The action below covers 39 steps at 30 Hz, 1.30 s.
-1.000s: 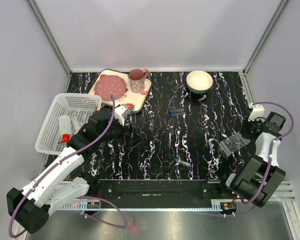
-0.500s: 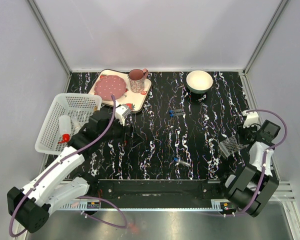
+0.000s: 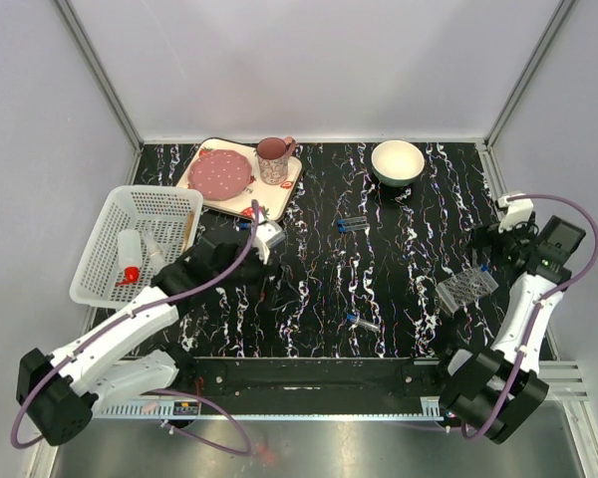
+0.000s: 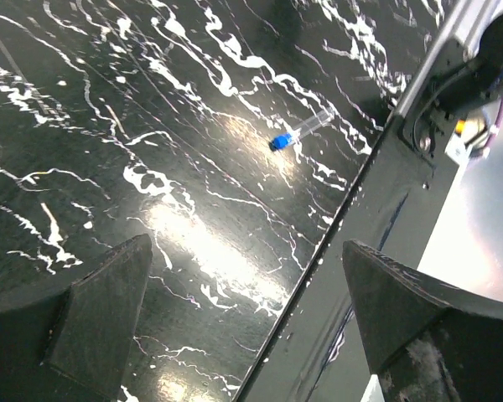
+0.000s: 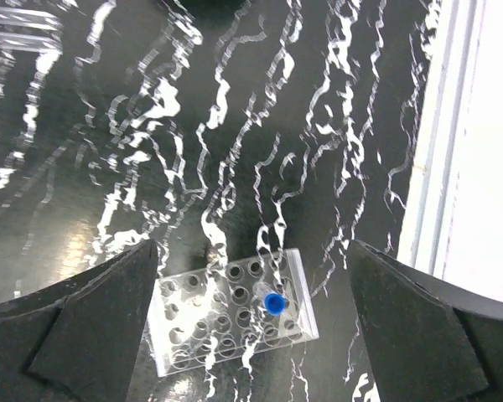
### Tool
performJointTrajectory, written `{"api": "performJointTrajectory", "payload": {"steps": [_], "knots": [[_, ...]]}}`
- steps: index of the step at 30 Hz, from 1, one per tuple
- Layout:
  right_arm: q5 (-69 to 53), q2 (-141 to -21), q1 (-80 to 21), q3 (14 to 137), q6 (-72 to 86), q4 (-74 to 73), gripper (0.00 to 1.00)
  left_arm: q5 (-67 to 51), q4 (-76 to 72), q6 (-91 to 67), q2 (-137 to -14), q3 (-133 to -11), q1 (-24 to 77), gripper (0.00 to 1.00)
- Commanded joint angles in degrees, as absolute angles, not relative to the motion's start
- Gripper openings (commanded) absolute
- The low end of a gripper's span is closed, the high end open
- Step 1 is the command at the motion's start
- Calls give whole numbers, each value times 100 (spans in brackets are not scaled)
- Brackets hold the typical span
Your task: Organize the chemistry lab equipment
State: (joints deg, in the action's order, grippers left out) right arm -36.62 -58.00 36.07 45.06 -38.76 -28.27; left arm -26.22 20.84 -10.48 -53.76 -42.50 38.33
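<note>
My right gripper (image 3: 481,254) (image 5: 253,331) hangs open well above the clear perforated tube rack (image 3: 466,287) (image 5: 230,311) at the right of the table. One blue-capped test tube (image 5: 274,303) stands in a rack hole, free of the fingers. My left gripper (image 3: 277,291) (image 4: 251,335) is open and holds nothing, well above the table near its front edge. A loose test tube (image 4: 298,132) (image 3: 362,321) lies ahead of it. More tubes (image 3: 352,225) (image 5: 17,25) lie mid-table. The white squeeze bottle (image 3: 130,261) with its red nozzle lies in the basket.
A white mesh basket (image 3: 108,214) sits at the left. At the back stand a strawberry-print tray (image 3: 289,179) with a pink plate and cup, and a white bowl (image 3: 397,161). The black front rail (image 4: 377,218) runs beside the left gripper.
The right gripper has opened, let go of the tube now standing in the rack, and drawn back from it. The left arm has swung right and forward toward the table's middle.
</note>
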Motion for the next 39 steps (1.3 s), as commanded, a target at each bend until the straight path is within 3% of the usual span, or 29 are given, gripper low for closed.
{"api": "performJointTrajectory", "payload": {"steps": [1, 7, 22, 39], "knots": [[-4953, -5827, 3630, 5324, -3946, -4103, 100, -2024, 1775, -519, -5651, -4517, 4393, 99], [-6510, -6020, 3621, 5713, -4043, -5299, 100, -1363, 1767, 139, -6660, -4983, 5273, 99], [-7348, -6820, 3612, 5590, -3534, -5274, 100, -686, 2057, 1616, -9764, -6881, 6741, 97], [-7242, -6741, 3612, 5397, -3261, -4852, 100, -414, 1925, 1916, -11171, -7717, 7216, 68]]}}
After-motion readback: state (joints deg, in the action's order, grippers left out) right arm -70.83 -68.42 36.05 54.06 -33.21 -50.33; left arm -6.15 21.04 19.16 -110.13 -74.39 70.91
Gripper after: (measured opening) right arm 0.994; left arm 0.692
